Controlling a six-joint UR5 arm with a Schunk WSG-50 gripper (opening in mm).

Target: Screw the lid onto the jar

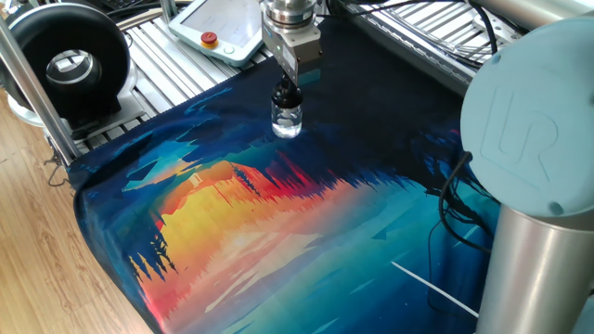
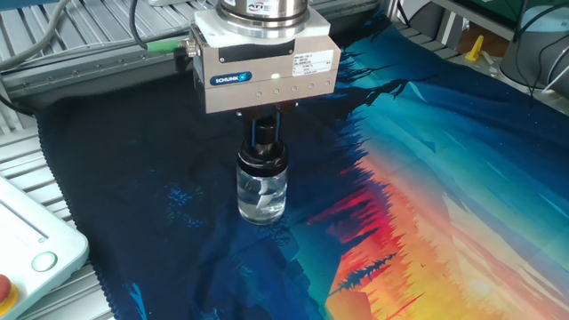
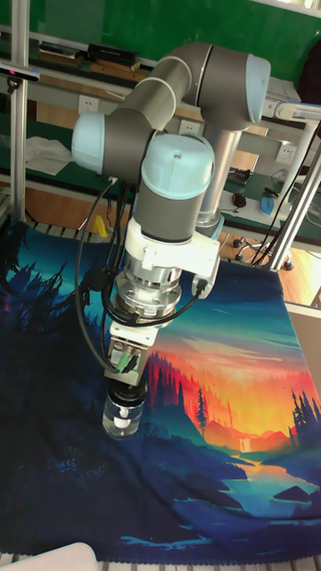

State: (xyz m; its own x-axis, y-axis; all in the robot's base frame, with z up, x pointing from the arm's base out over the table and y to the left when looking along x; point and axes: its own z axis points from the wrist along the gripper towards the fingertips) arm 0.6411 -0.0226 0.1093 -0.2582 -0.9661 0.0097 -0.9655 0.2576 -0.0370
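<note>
The jar (image 2: 261,194) is a small clear glass bottle standing upright on the dark part of the printed cloth; it also shows as the jar (image 1: 287,120) and the jar (image 3: 121,419). The black lid (image 2: 263,153) sits on its neck, lid (image 1: 287,95). My gripper (image 2: 265,133) comes straight down from above and is shut on the lid's narrow top. The gripper (image 1: 289,85) body hides most of the fingers. In the tall fixed view the gripper (image 3: 123,389) stands right over the jar.
A printed cloth (image 1: 278,213) covers the table. A teach pendant (image 1: 218,28) with a red button (image 1: 210,39) lies behind the jar, and a black ring-shaped device (image 1: 65,65) stands at far left. The arm's base column (image 1: 534,186) fills the right side.
</note>
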